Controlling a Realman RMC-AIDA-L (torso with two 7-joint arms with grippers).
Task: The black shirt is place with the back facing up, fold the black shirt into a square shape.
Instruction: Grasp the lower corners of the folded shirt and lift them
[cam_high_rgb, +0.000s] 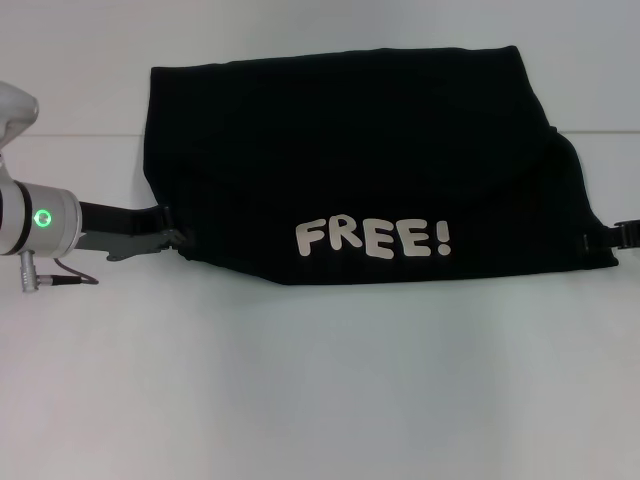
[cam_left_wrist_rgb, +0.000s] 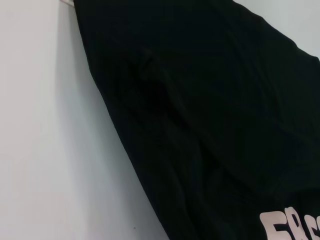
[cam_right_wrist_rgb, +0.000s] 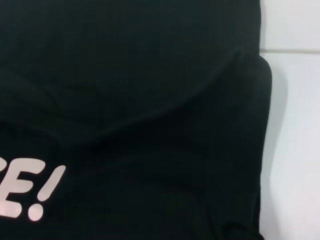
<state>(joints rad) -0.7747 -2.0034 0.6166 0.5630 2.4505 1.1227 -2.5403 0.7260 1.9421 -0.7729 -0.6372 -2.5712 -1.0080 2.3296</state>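
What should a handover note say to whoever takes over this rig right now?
Left claw: at the shirt's near left corner, at the fabric edge; closed on the fabric.
Right claw: at the shirt's near right corner, mostly out of view.
Shirt: on the white table, folded once into a wide band, the "FREE!" print facing up along the near edge. Wrist views show only fabric and table.
Done: one lengthwise fold.
Left: it is a wide rectangle, not a square; the sides probably need folding in. Check both grips first.

black shirt (cam_high_rgb: 360, 150), white lettering (cam_high_rgb: 372, 240)
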